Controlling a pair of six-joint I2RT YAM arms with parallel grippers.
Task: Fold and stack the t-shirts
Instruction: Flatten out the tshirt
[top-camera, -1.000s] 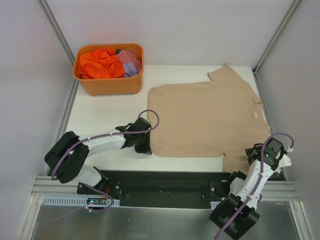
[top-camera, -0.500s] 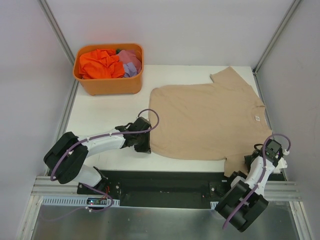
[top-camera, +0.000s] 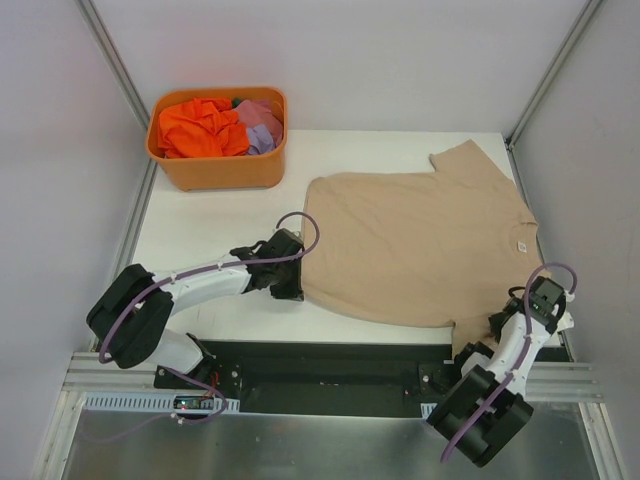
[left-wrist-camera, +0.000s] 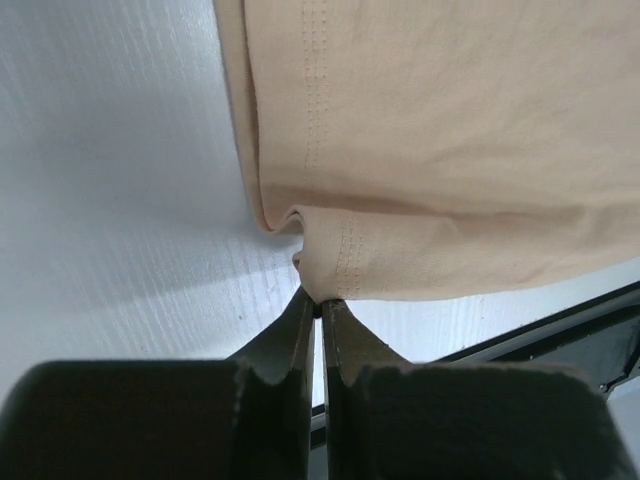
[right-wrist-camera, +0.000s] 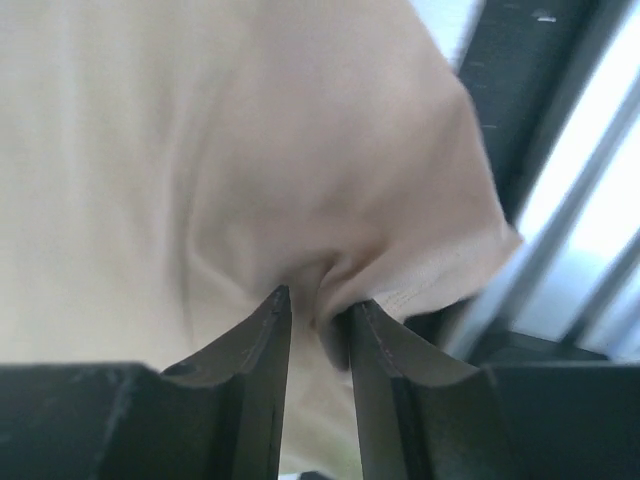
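Tan shirt (top-camera: 415, 245) lies flat by the bench's (top-camera: 220, 215) right edge. Left hand (left-wrist-camera: 320, 303) pinches its near hem corner, right hand (right-wrist-camera: 318, 318) is still part open around the near sleeve. The left's slim bite may slip under tension.

Plain beige t-shirt (top-camera: 415, 245); orange tub (top-camera: 220, 172); orange shirt (top-camera: 195, 128); lilac shirt (top-camera: 262, 128); white table (top-camera: 200, 230).

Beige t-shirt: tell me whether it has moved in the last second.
Yes. The beige t-shirt has slid right, away from the orange tub.
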